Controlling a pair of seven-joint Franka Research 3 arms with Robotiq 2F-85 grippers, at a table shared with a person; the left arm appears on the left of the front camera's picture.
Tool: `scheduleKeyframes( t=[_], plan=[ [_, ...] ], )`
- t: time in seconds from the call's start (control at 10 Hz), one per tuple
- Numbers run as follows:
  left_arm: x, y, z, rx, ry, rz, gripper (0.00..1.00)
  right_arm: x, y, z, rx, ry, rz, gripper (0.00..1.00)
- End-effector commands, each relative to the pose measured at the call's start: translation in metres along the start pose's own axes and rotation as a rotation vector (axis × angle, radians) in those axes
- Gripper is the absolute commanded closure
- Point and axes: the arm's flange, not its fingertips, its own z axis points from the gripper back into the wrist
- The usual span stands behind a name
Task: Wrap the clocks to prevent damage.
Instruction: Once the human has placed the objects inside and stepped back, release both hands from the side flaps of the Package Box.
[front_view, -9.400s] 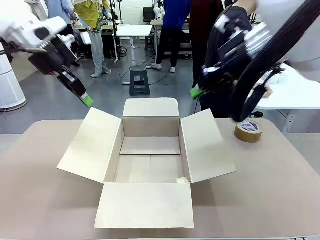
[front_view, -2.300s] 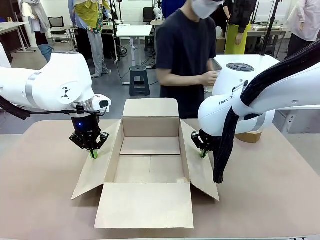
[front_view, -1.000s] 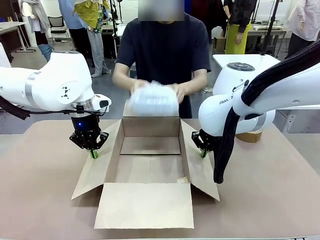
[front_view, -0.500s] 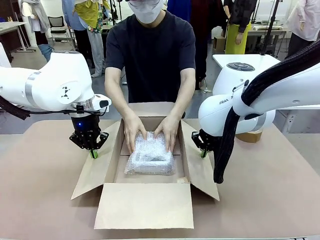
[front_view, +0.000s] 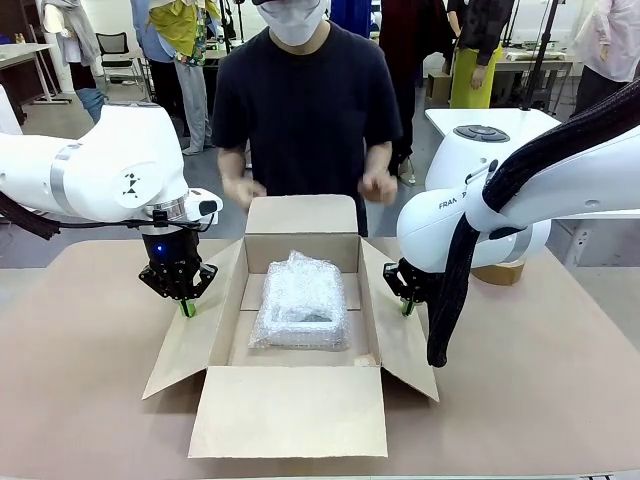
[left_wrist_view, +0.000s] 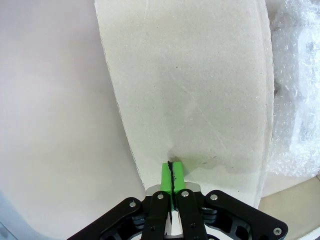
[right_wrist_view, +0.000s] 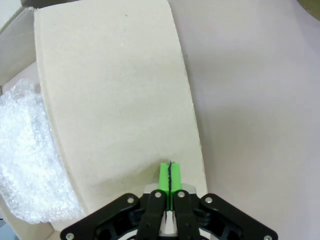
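Two hands have lifted away; one wrapped bundle lies in one box.

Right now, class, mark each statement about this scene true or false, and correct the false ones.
1. A bubble-wrapped bundle lies inside the cardboard box. True.
2. The person's hands rest on the bundle. False: they are raised above the box, clear of it.
3. The left end effector is shut, its tip on the left flap. True.
4. The right end effector holds a roll of tape. False: it is shut, its tip on the right flap.
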Motion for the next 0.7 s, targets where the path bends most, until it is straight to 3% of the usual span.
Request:
scheduleKeyframes(
  t=[0.0,0.1,0.2,0.3,0.4,0.5,0.6],
  plan=[
    [-0.001,0.001,-0.001,0.008,0.007,-0.003,1.0,-0.002,0.001,-0.001,-0.007,0.005,-0.004,0.99],
    [0.0,0.0,0.0,0.0,0.0,0.0,1.0,0.0,0.0,0.0,0.0,0.0,0.0,0.99],
    [-0.002,0.018,0.017,-0.028,-0.067,-0.215,1.0,0.0,-0.012,0.02,0.004,-0.067,0.194,0.99],
    [-0.007,0.033,0.036,0.019,-0.126,-0.405,1.0,-0.001,-0.025,0.045,-0.035,-0.12,0.305,0.99],
    [-0.016,0.049,0.058,0.087,-0.145,-0.519,1.0,-0.003,-0.039,0.071,-0.112,-0.141,0.424,0.99],
    [-0.02,0.067,0.082,0.131,-0.16,-0.579,1.0,-0.004,-0.053,0.097,-0.195,-0.143,0.44,0.99],
    [-0.031,0.087,0.105,0.114,-0.189,-0.645,1.0,-0.01,-0.068,0.123,-0.273,-0.121,0.508,0.99]
  ],
)
